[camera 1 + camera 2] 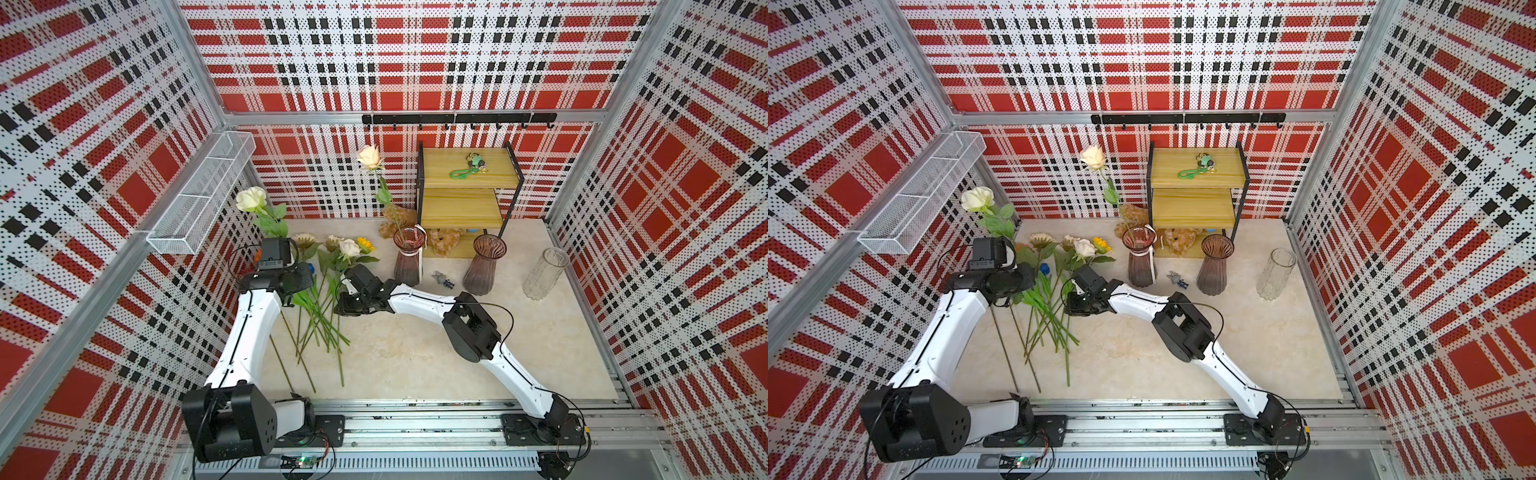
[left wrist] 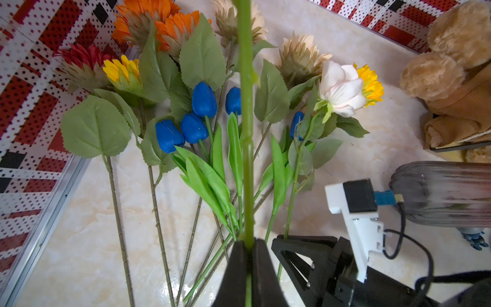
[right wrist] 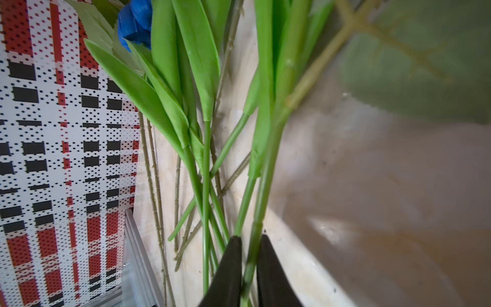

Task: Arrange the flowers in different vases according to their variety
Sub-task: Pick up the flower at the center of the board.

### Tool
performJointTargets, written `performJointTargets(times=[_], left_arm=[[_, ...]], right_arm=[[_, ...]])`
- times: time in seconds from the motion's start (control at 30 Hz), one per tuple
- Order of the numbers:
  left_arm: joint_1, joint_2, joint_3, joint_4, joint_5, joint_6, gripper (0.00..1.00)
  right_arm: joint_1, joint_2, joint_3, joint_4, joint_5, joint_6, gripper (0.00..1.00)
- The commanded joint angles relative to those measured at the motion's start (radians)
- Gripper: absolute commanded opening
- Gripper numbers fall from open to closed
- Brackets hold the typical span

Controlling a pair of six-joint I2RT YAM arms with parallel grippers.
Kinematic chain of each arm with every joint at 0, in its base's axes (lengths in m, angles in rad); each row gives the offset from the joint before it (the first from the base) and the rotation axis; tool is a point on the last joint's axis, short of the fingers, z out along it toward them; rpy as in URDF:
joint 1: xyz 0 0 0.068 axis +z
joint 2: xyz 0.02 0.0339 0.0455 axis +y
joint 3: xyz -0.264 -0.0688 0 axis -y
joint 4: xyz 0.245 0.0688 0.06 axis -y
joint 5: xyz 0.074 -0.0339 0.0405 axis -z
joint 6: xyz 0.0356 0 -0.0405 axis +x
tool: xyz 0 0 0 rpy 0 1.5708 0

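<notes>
My left gripper (image 2: 248, 243) is shut on the green stem (image 2: 245, 133) of a cream-white rose (image 1: 251, 198), held up near the left wall. Several flowers lie in a pile (image 1: 322, 307) on the table: blue tulips (image 2: 203, 99), orange, red, yellow and cream sunflowers (image 2: 144, 20), and another white rose (image 2: 341, 89). My right gripper (image 3: 251, 239) is low over the pile's stems (image 1: 338, 307), closing on that lying rose's stem (image 3: 265, 172). A purple vase (image 1: 409, 262) holds one rose (image 1: 369, 157). A second purple vase (image 1: 484, 266) and a clear vase (image 1: 544, 274) hold nothing.
A wooden shelf unit (image 1: 465, 187) stands at the back with a green keychain (image 1: 467, 168) on top and brown plush toys (image 1: 444, 241) beneath. A small figure (image 1: 442, 280) lies between the purple vases. A white wire basket (image 1: 199, 195) hangs on the left wall.
</notes>
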State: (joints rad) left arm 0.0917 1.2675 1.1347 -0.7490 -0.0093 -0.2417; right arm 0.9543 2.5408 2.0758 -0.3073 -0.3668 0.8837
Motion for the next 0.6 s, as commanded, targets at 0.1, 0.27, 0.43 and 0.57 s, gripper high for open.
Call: performJointTargets(times=[0.1, 0.27, 0.43, 0.57], left_arm=[[-0.023, -0.031, -0.006, 0.027, -0.025, 0.004, 0.0], [-0.038, -0.045, -0.014, 0.042, -0.034, -0.001, 0.0], [-0.044, -0.05, -0.022, 0.056, -0.033, -0.005, 0.0], [-0.051, -0.055, -0.023, 0.065, -0.034, -0.004, 0.0]], right_arm=[[-0.002, -0.083, -0.075, 0.013, 0.038, -0.019, 0.1], [0.005, -0.158, -0.136, 0.023, 0.075, -0.048, 0.06], [0.008, -0.251, -0.218, 0.038, 0.106, -0.057, 0.02], [0.007, -0.307, -0.246, 0.023, 0.124, -0.075, 0.01]])
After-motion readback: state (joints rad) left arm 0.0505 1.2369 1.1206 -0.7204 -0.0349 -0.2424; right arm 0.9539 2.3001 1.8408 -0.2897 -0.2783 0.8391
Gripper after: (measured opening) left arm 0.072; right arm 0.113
